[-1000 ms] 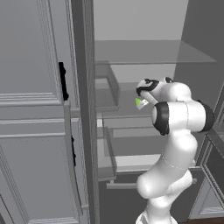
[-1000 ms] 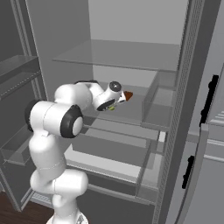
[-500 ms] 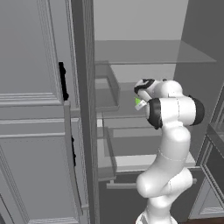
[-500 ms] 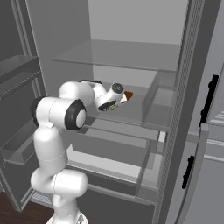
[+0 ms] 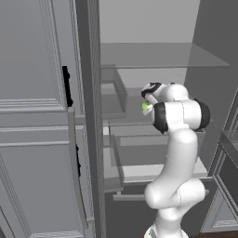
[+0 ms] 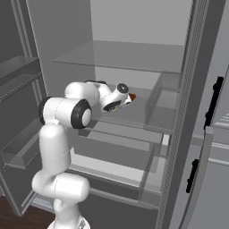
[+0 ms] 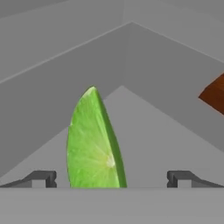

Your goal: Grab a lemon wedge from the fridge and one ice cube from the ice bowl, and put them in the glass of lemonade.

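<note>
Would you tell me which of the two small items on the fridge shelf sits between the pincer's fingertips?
The green lemon wedge, standing between the open pincer's fingertips, nearer the left one; the brown cube lies off to one side.

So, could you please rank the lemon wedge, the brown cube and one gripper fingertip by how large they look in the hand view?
1. Lemon wedge, largest, though nearness to the camera enlarges it.
2. Brown cube, cut off by the frame edge, so its rank is unsure.
3. Fingertip, smallest.

I see a grey fridge shelf (image 7: 144,144) carrying the lemon wedge (image 7: 94,142); a brown cube (image 7: 215,94) sits at two o'clock.
</note>
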